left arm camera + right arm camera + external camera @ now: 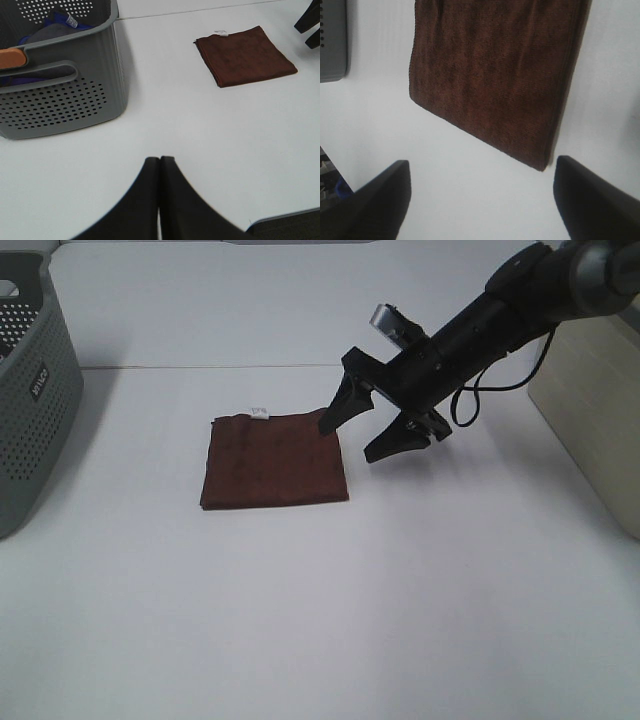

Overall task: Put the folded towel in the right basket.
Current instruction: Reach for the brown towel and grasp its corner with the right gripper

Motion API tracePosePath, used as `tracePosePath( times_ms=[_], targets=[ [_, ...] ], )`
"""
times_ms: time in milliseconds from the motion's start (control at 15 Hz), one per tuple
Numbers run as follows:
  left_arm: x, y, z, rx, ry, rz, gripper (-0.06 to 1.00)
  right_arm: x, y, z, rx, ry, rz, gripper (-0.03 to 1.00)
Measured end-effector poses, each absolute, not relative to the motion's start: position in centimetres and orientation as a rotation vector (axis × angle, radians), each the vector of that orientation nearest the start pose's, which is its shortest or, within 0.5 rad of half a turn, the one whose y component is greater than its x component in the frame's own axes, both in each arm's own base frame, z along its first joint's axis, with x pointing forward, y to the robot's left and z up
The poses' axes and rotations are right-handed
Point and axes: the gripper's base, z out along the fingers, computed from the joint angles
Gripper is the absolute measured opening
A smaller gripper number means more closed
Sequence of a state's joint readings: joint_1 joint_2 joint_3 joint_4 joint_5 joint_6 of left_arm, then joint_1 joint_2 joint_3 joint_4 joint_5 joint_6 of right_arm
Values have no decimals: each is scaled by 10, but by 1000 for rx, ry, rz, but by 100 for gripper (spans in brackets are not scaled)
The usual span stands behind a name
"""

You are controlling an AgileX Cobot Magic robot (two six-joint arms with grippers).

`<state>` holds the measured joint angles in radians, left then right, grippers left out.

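Observation:
A folded brown towel (273,460) with a small white tag lies flat on the white table, left of centre. It also shows in the left wrist view (244,56) and fills the upper part of the right wrist view (495,75). My right gripper (362,437) is open and empty just above the towel's right edge, one finger over its back right corner. My left gripper (160,172) is shut and empty, high over the table near its front. The beige right basket (592,410) stands at the right edge, only partly in view.
A grey perforated basket (35,390) stands at the left edge; the left wrist view shows its wall (65,102) with blue and dark cloth and an orange object inside. A black cable (490,385) hangs from my right arm.

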<state>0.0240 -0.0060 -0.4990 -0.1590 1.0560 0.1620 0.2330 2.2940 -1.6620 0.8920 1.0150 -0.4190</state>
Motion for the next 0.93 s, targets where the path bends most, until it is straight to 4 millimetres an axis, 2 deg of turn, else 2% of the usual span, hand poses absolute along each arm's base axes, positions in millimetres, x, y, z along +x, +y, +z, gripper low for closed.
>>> tracePosePath(
  times_ms=[200, 533, 600, 733, 800, 867, 933],
  targets=[
    [-6, -13, 278, 147, 2020, -72, 0, 438, 168, 108, -186, 2834, 1160, 77],
    [-6, -13, 278, 147, 2020, -72, 0, 456, 189, 94, -206, 2781, 1128, 80],
    [-6, -13, 278, 147, 2020, -72, 0, 458, 195, 87, -208, 2781, 1136, 80],
    [-6, -13, 278, 147, 2020, -72, 0, 462, 213, 85, -226, 2763, 1151, 80],
    [-6, -13, 278, 147, 2020, -72, 0, 459, 231, 84, -271, 2752, 1155, 80],
    [-6, -13, 278, 147, 2020, -72, 0, 456, 243, 82, -278, 2748, 1152, 78],
    [-6, -13, 278, 147, 2020, -72, 0, 454, 250, 79, -259, 2754, 1145, 69]
  ],
)
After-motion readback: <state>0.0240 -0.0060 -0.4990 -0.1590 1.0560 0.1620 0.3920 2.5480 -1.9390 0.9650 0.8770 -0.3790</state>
